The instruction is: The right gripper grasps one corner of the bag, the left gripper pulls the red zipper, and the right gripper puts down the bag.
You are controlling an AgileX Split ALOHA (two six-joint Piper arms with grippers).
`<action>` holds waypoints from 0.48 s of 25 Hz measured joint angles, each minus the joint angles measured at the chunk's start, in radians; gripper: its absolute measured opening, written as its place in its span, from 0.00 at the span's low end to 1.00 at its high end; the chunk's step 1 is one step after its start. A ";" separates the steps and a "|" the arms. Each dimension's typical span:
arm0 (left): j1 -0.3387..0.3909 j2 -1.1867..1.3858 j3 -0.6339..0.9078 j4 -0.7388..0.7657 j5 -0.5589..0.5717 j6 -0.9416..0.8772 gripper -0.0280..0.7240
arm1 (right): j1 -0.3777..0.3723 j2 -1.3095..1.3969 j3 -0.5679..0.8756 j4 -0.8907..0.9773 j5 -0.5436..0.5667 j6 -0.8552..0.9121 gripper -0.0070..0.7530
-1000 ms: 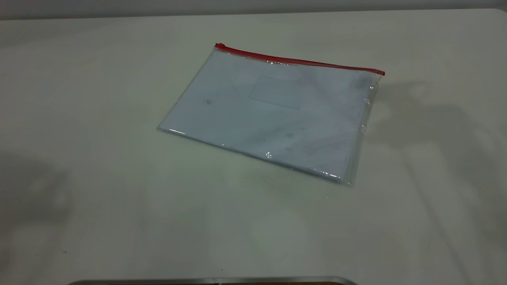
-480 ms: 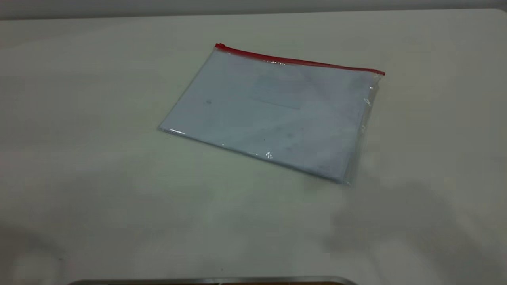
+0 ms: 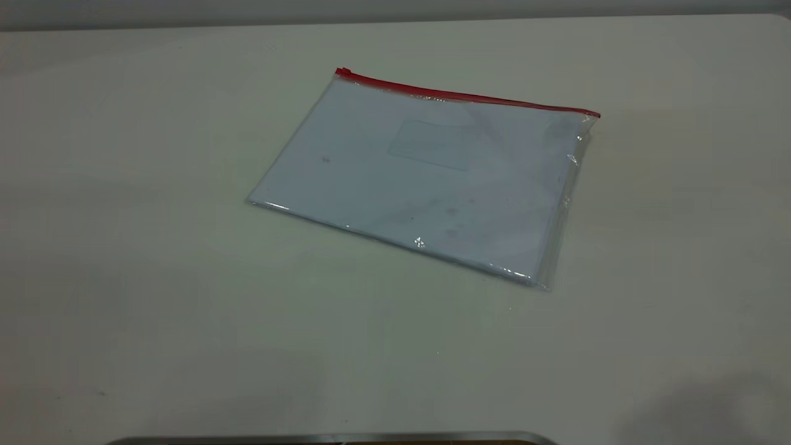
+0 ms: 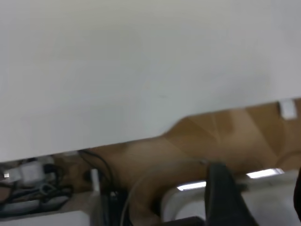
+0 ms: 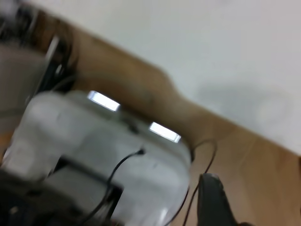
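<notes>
The bag (image 3: 426, 179) is lying flat on the white table (image 3: 123, 247), toward the far half of the surface in the exterior view. It is a clear pouch showing white paper through its face. The red zipper (image 3: 466, 94) is running along the far long edge, and a small raised red tab is sitting at that strip's left end. The corner of the bag (image 3: 584, 123) at the strip's right end is showing a clear plastic margin past the paper, and that margin is continuing down the bag's right short edge. The whole bag is resting on the table; nothing is touching it.

Neither gripper is appearing in the exterior view. In the left wrist view, the left gripper (image 4: 244, 202) is showing only one dark finger (image 4: 225, 197) and a sliver of a second at the picture's edge. Whether these are spread or closed cannot be told, and nothing is seen held between them. Beyond this gripper, the table's edge (image 4: 141, 136), a brown floor (image 4: 221, 136) and a tangle of cables (image 4: 37, 188) are lying in view; the bag is not.

In the right wrist view, the right gripper (image 5: 221, 207) is showing one dark finger (image 5: 214, 200) only; its opening cannot be told, and nothing is visibly held. A white-grey housing (image 5: 94, 155) with a black cable is lying past it, with brown floor between that and the white table.
</notes>
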 joint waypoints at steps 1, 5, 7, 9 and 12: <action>0.000 -0.030 0.010 0.029 0.000 -0.024 0.60 | 0.000 -0.048 0.013 -0.026 0.000 0.016 0.64; 0.000 -0.152 0.017 0.087 0.000 -0.066 0.60 | 0.000 -0.258 0.087 -0.143 0.000 0.041 0.64; 0.000 -0.202 0.017 0.092 0.000 -0.069 0.60 | 0.000 -0.341 0.136 -0.183 -0.018 0.038 0.64; 0.000 -0.240 0.017 0.093 0.000 -0.070 0.60 | 0.000 -0.416 0.198 -0.207 -0.055 0.018 0.64; 0.000 -0.281 0.017 0.094 0.000 -0.065 0.60 | 0.000 -0.494 0.298 -0.198 -0.116 -0.052 0.64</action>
